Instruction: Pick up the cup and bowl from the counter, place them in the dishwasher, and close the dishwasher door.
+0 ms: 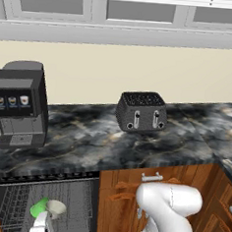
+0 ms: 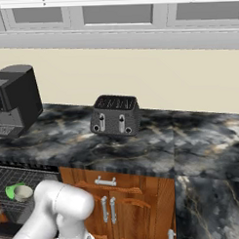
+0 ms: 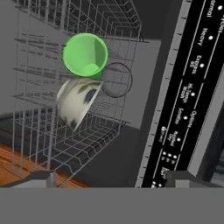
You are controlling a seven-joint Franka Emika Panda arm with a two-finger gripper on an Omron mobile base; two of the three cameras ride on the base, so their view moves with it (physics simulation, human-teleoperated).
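Pincer: gripper (image 3: 112, 177) spread wide, holding nothing, touching nothing; its two dark tips stand apart at the bottom of the hand view.
Hidden: arm's white elbow covers part of the wooden cabinets (image 1: 124, 197); dishwasher (image 1: 77, 198) cut off by the lower edge in the left base view, by the left edge in the right base view.
Cup: bright green tapered tumbler (image 3: 85, 54), lying in the wire rack (image 3: 48, 131), mouth toward the camera.
Bowl: cream, shallow, round (image 3: 76, 103), tipped on edge just beside the cup, touching it.
Door: dark panel with white button labels (image 3: 183, 100), hard to read.
Counter: dark marbled stone (image 1: 96, 141) carrying a black toaster (image 1: 141, 111) and coffee machine (image 1: 19, 103).
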